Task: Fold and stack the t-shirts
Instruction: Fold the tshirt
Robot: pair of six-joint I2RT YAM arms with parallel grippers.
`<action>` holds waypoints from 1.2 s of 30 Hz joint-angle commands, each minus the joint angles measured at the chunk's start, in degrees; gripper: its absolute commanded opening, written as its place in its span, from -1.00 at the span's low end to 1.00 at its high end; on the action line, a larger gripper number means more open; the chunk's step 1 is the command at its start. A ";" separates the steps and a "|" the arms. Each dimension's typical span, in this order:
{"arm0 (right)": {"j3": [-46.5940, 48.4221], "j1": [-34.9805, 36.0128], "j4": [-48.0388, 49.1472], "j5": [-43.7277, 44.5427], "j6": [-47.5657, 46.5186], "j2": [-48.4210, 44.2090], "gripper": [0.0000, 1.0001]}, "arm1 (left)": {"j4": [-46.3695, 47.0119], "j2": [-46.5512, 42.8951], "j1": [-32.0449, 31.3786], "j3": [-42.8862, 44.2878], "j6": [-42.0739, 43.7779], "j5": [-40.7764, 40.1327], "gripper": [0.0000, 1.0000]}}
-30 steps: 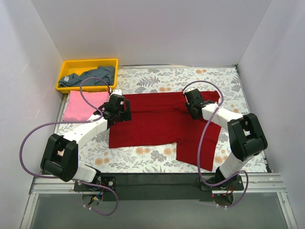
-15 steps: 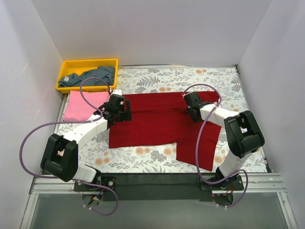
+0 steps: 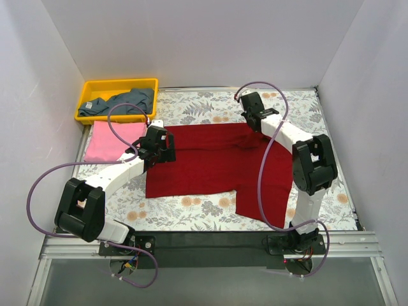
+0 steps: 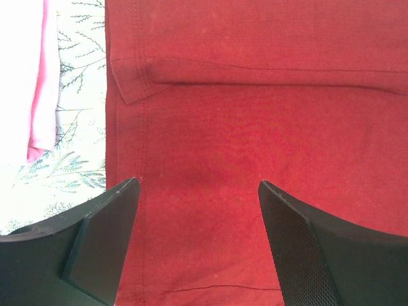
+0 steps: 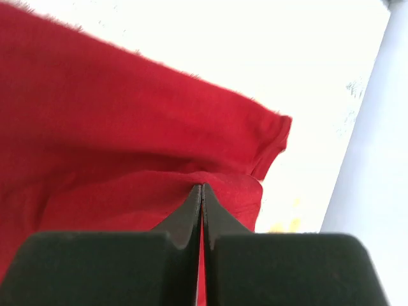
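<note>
On the table (image 3: 191, 210): large dark red cloth t-shirt (image 3: 204, 159), limp, light (I favour hems).
Right gripper (image 5: 202, 188): pinching it.
Left gripper (image 4: 197, 183): spread.

No writing, brand, number or sign can be read in any of the views. A small pale patch (image 3: 90, 104) sits on the blue-grey t-shirt (image 3: 127, 101) in the yellow bin (image 3: 118, 81) at the far left corner of the worktop (image 3: 210, 102). It may be a label, but it is too small to read. The dark red t-shirt (image 4: 255, 127) shows only plain cloth and stitched seams up close, and the worktop's print is leaves and flowers, not letters.
</note>
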 commanded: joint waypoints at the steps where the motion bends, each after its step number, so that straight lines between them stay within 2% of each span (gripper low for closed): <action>1: 5.90 -1.95 0.17 1.16 -3.52 3.63 -0.97 | 0.92 -0.13 -0.21 0.78 0.65 -0.53 0.39; 5: 12.05 -3.62 0.35 -0.23 -3.88 8.02 -0.97 | 0.92 0.22 -0.21 0.78 0.82 -0.36 0.39; 6: 12.76 -4.05 0.34 -0.85 -3.62 9.34 -0.89 | 0.92 0.31 -0.21 0.78 0.82 -0.27 0.39; 7: 13.46 -4.23 0.43 -1.47 -3.44 10.05 -0.65 | 0.83 0.22 -0.12 0.78 0.82 -0.27 0.39; 10: 14.35 -4.06 0.26 -3.49 -0.38 10.23 -0.32 | 0.83 0.48 -0.21 0.87 0.82 -0.10 0.39; 11: 13.83 -4.15 0.34 -5.06 1.90 8.40 -0.28 | 0.83 0.57 -0.21 0.87 0.82 -0.10 0.39; 17: 4.17 -4.24 1.04 -16.21 5.97 -0.04 -0.26 | 0.83 0.66 -0.12 0.96 0.91 0.52 0.39; 22: -4.88 -4.32 3.60 -20.10 -0.17 -3.22 -0.26 | 0.83 0.31 -0.21 1.04 0.82 0.87 0.39; 36: -6.83 -2.92 3.77 -23.01 -5.28 0.03 -0.22 | 0.83 0.92 -0.12 1.13 0.91 1.05 0.39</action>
